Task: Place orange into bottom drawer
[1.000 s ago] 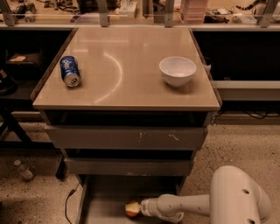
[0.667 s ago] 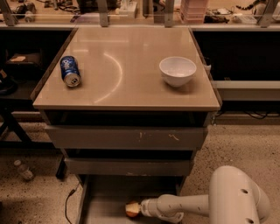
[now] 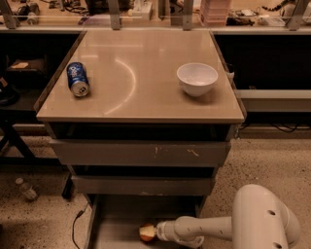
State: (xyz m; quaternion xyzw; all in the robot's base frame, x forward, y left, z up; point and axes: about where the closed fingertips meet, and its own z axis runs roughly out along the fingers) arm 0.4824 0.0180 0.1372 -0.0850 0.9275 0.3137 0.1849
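Glossy white tubular arm (image 3: 209,227), bulbous joint (image 3: 262,221) with dark screws (image 3: 267,212), pincer (image 3: 156,232) at its far tip

Looks like a robotics lab to me: benches (image 3: 146,10) w/ gear clutter past worktop's (image 3: 141,92) far edge, cable (image 3: 77,224) on speckled floor (image 3: 41,221) below front-left corner; gripper (image 3: 155,232) low in bottom drawer (image 3: 119,221).

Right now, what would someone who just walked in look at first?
Probably the big white arm stretched low from the right, its gripper at the orange in the open bottom drawer. Next, the tabletop above: a blue soda can lying on its side at left, a white bowl at right.
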